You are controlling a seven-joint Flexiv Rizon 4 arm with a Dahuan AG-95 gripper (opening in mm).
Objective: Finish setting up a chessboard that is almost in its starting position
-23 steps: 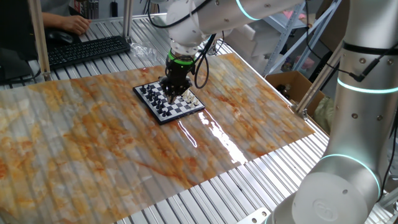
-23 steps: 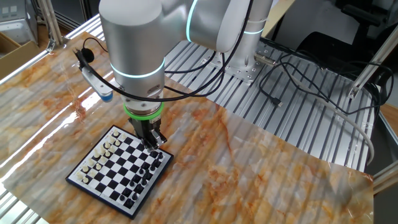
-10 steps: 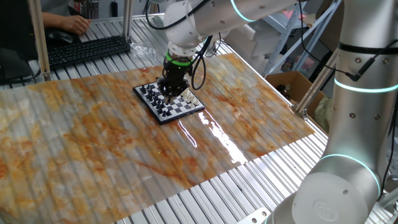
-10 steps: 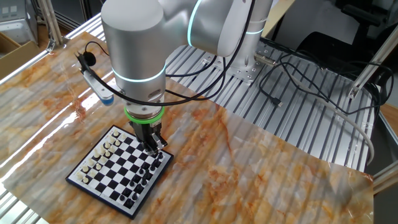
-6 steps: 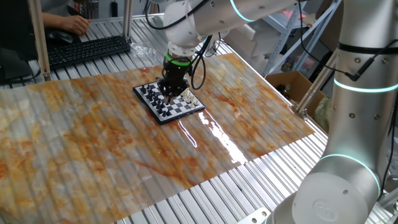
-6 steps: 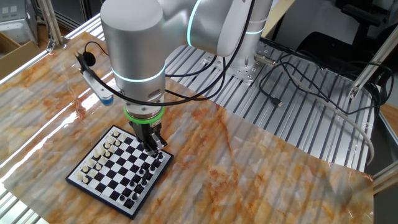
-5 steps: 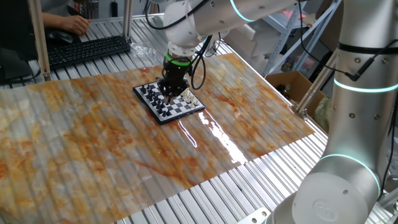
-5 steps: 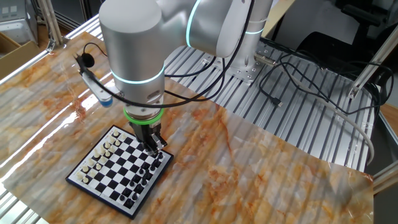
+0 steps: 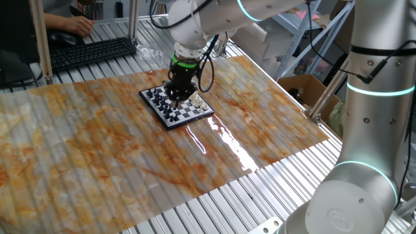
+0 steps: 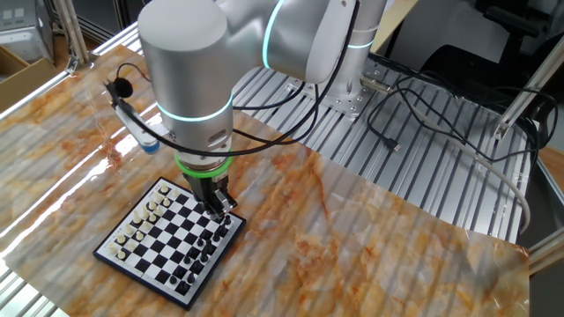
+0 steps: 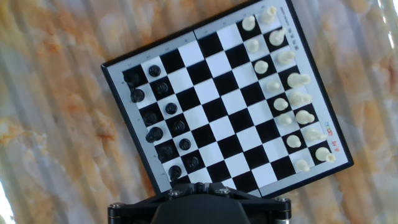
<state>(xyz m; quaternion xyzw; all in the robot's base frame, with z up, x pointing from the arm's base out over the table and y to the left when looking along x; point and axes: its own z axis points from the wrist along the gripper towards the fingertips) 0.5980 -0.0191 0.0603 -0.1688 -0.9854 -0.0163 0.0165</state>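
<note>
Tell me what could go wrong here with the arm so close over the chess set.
The gripper hangs low over the black pieces at one edge of the chessboard. They stand packed close, so a descent slightly off could tip a neighbour. The board lies loose on the glossy marbled sheet, so a sideways push might slide it. Whether the jaws hold a piece cannot be told; if so, it could drop off-square.

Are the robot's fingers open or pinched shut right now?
Cannot tell. The gripper hangs over the chessboard, but its fingertips blur into the dark pieces, and the hand view hides them.
</note>
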